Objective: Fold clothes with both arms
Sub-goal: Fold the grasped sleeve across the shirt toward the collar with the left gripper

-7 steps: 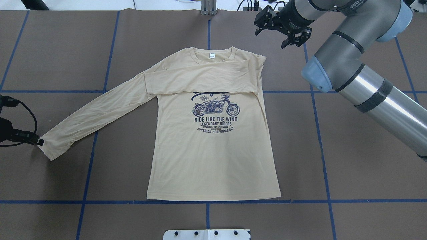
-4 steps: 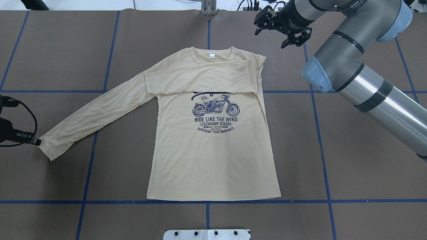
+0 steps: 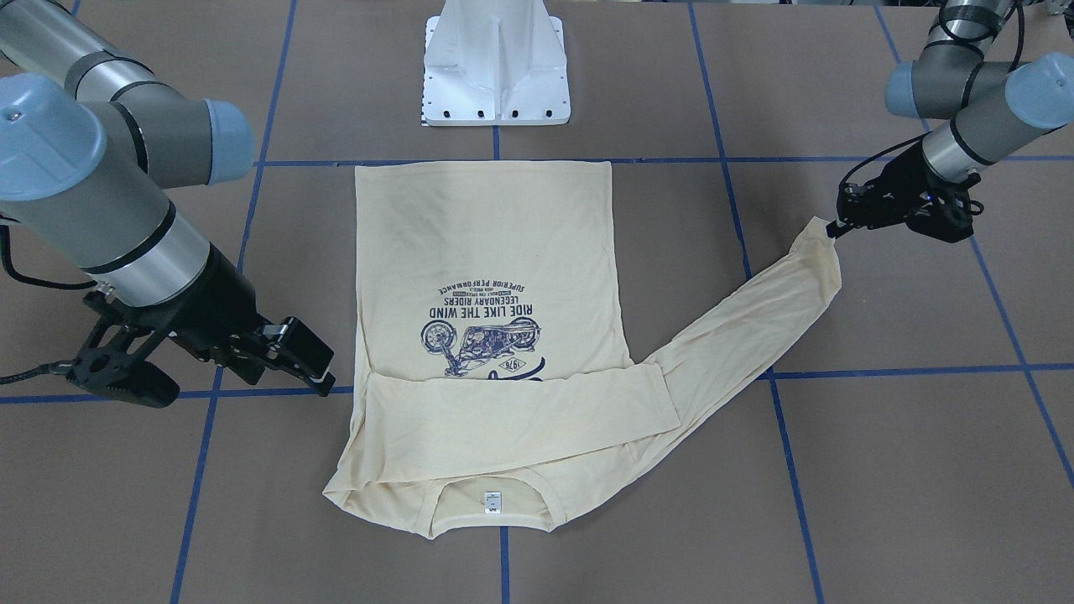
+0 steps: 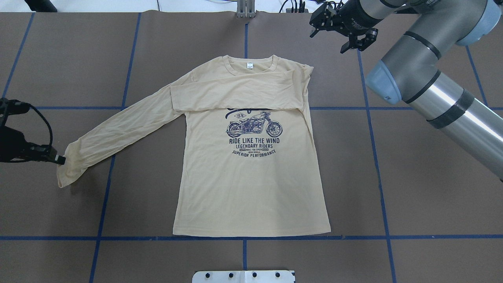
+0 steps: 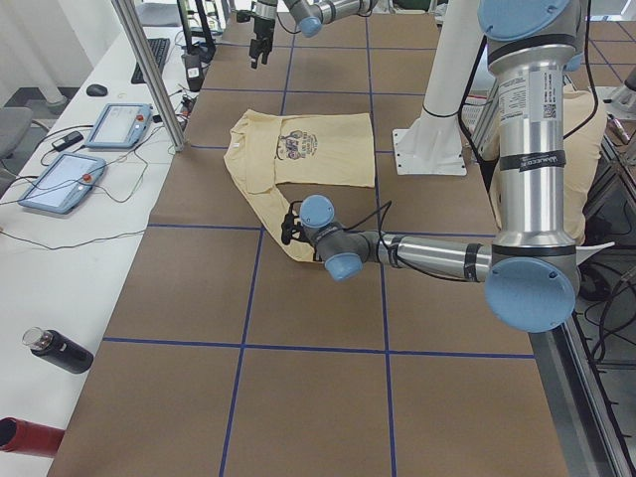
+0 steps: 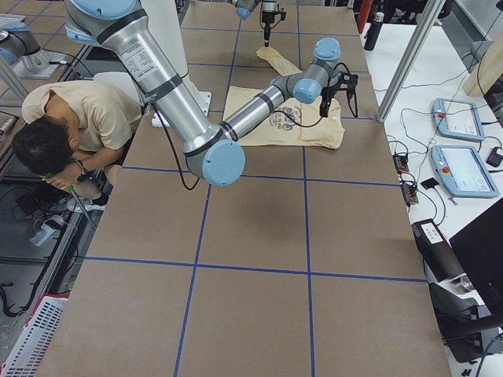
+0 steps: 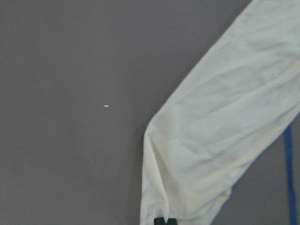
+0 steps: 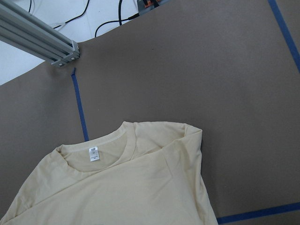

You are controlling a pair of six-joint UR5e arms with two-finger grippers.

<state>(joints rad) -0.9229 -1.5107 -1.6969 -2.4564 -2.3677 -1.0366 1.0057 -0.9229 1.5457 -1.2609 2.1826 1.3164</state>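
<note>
Since a moment ago the left tool [image 4: 61, 159] has raised the cuff [image 4: 70, 165] of the shirt [image 4: 251, 188] at 9 o'clock, clamped on it. The right tool [image 4: 330, 39], jaws apart, has backed toward 1 o'clock. On the worktop [image 4: 412, 204], one sleeve [image 4: 235, 94] lies folded; the other and the body remain.

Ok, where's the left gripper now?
In the overhead view, the left gripper sits at the left edge, pinching the outstretched sleeve cuff of the T-shirt.
</note>
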